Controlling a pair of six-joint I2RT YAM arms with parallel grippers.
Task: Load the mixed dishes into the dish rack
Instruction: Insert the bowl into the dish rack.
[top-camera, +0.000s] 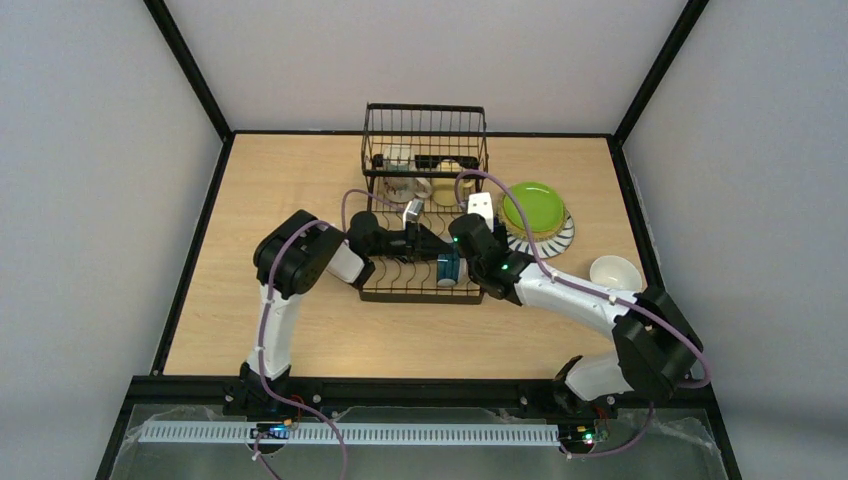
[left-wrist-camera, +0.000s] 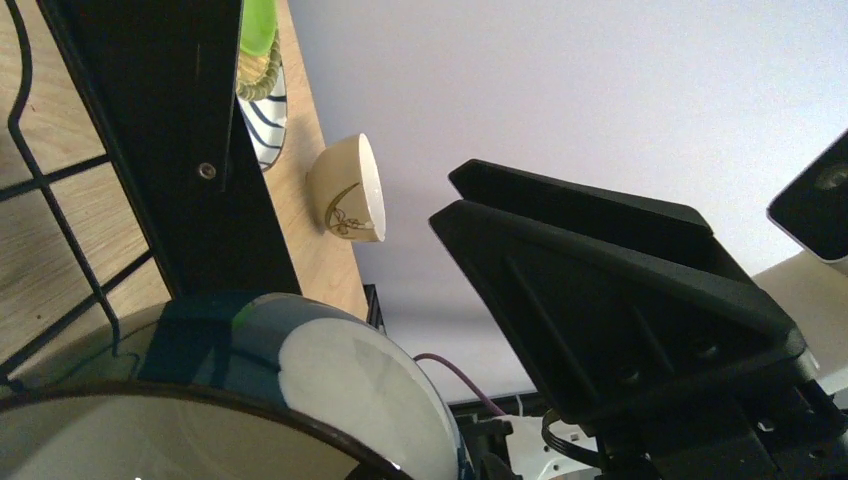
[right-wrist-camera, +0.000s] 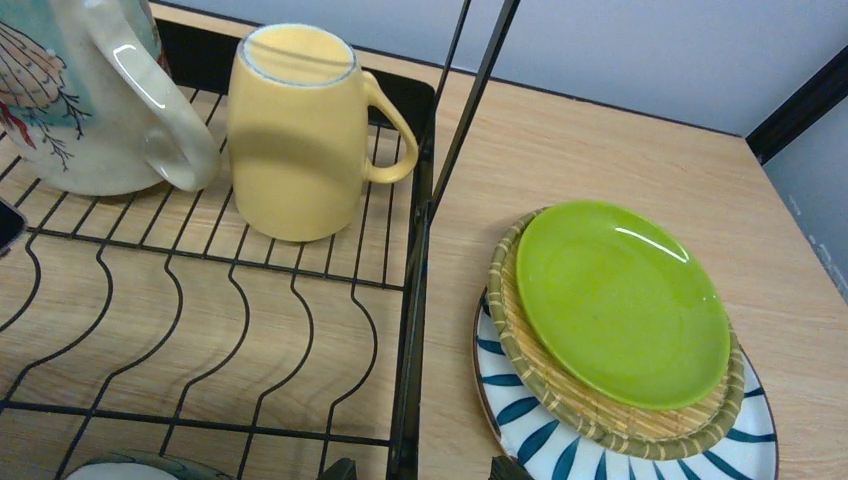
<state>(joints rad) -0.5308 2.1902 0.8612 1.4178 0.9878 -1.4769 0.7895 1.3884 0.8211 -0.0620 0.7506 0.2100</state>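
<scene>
The black wire dish rack (top-camera: 424, 215) stands mid-table; its right edge (right-wrist-camera: 415, 330) shows in the right wrist view. Upside down in it are a pale yellow mug (right-wrist-camera: 300, 130) and a printed cream-handled mug (right-wrist-camera: 90, 100). The blue-patterned mug (top-camera: 447, 268) lies at the rack's front, close up in the left wrist view (left-wrist-camera: 300, 400). My left gripper (top-camera: 436, 258) (left-wrist-camera: 370, 240) is at this mug, jaws apart, the right finger clear of it. My right gripper (top-camera: 480, 222) (right-wrist-camera: 420, 470) hangs open over the rack's right edge. The lime green plate (right-wrist-camera: 620, 300) tops the tan plate (right-wrist-camera: 560, 390) and the striped plate (right-wrist-camera: 540, 440).
A cream cup with a brown print (top-camera: 615, 272) (left-wrist-camera: 350, 190) sits on the table right of the rack, near the right arm's forearm. The raised wire basket (top-camera: 425, 125) stands at the rack's back. The plate stack (top-camera: 535, 210) lies just right of the rack.
</scene>
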